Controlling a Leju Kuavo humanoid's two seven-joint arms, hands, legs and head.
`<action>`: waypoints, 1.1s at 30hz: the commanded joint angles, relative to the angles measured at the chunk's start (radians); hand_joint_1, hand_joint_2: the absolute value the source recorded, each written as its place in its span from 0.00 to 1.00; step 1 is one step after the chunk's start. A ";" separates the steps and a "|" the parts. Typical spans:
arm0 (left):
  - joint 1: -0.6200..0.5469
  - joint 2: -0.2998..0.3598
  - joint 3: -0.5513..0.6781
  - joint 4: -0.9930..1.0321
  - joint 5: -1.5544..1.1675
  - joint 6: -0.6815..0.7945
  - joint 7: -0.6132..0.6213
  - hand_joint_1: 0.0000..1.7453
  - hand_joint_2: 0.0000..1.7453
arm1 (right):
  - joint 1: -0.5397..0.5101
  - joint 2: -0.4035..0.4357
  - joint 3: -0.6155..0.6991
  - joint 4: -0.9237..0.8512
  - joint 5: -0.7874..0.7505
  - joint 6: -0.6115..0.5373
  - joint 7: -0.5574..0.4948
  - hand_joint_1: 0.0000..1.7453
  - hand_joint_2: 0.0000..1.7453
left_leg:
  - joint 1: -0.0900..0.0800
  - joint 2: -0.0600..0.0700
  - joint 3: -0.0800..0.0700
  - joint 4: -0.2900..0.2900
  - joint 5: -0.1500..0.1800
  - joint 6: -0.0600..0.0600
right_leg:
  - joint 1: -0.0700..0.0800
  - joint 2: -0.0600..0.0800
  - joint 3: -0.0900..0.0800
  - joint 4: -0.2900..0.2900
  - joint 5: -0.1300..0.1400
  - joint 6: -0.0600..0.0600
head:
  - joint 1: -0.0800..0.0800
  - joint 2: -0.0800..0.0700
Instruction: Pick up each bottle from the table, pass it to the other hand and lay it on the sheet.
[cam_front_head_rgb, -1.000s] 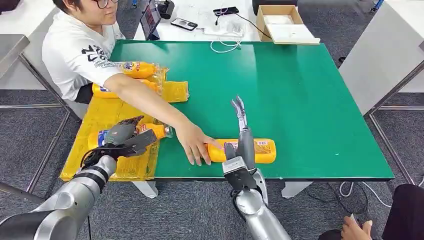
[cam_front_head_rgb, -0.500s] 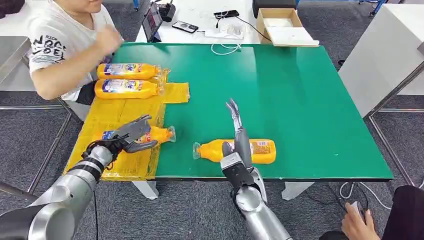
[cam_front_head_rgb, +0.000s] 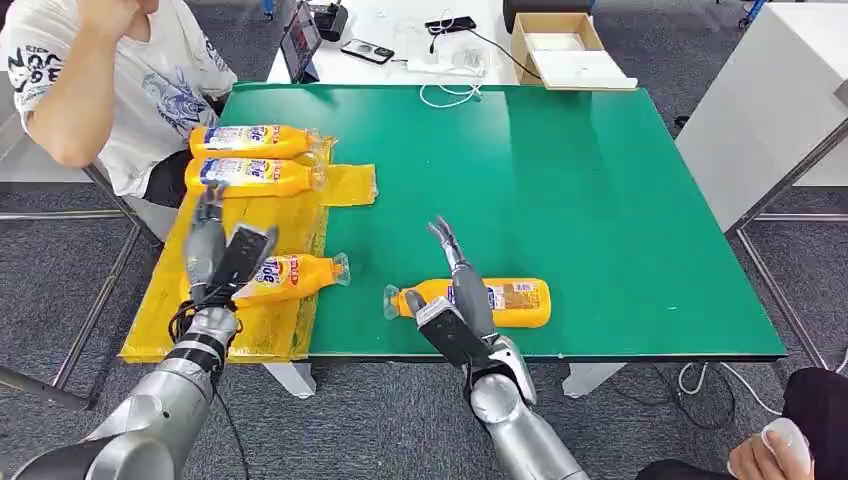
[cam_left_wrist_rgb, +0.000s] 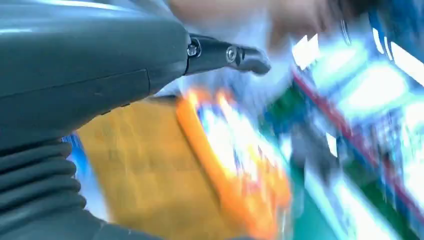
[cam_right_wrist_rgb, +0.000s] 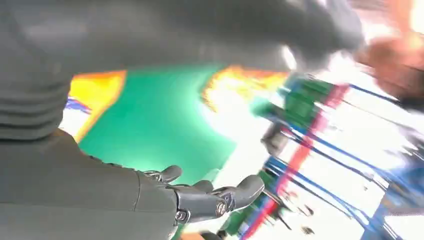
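An orange bottle (cam_front_head_rgb: 505, 301) lies on its side on the green table (cam_front_head_rgb: 600, 200) near the front edge. My right hand (cam_front_head_rgb: 452, 300) hovers over its cap end, fingers spread, holding nothing. On the yellow sheet (cam_front_head_rgb: 205, 325) at the table's left lie three orange bottles: two side by side at the far end (cam_front_head_rgb: 255, 141) (cam_front_head_rgb: 255, 176), one nearer (cam_front_head_rgb: 290, 275). My left hand (cam_front_head_rgb: 215, 255) is raised just left of that nearer bottle, fingers straight and apart, empty. The left wrist view is blurred, with an orange bottle (cam_left_wrist_rgb: 230, 165) on the sheet (cam_left_wrist_rgb: 145, 175).
A person (cam_front_head_rgb: 110, 80) in a white shirt sits at the table's far left corner, arms pulled back. Behind the table a white desk holds a cardboard box (cam_front_head_rgb: 565, 45), phones and cables. Another person's hand (cam_front_head_rgb: 765, 450) is at the lower right.
The person's arm has withdrawn from the table after leaving the bottle near the front edge. My left hand has lifted away from the nearer bottle. My right hand has tilted left.
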 joint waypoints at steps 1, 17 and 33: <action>0.194 -0.092 0.045 -0.546 -0.123 0.027 -0.002 0.00 1.00 | -0.179 -0.191 0.055 0.244 0.117 0.130 0.128 0.00 1.00 | 0.000 0.000 0.001 0.000 -0.001 0.002 | 0.001 -0.001 0.002 -0.001 -0.001 -0.001 | 0.000 0.000; 0.239 -0.111 0.027 -0.625 -0.132 0.027 -0.002 0.00 1.00 | -0.183 -0.405 0.093 0.219 0.120 0.324 0.199 0.00 1.00 | -0.001 -0.003 -0.003 0.000 -0.001 0.002 | 0.000 -0.004 0.000 -0.001 -0.002 0.000 | 0.000 0.000; 0.179 -0.111 -0.149 -0.422 0.056 0.027 -0.002 0.00 1.00 | -0.337 -0.690 0.278 0.125 -0.013 0.664 0.361 0.00 1.00 | -0.004 -0.002 -0.006 0.001 0.001 0.004 | -0.004 -0.002 -0.004 0.000 0.001 0.002 | -0.001 0.000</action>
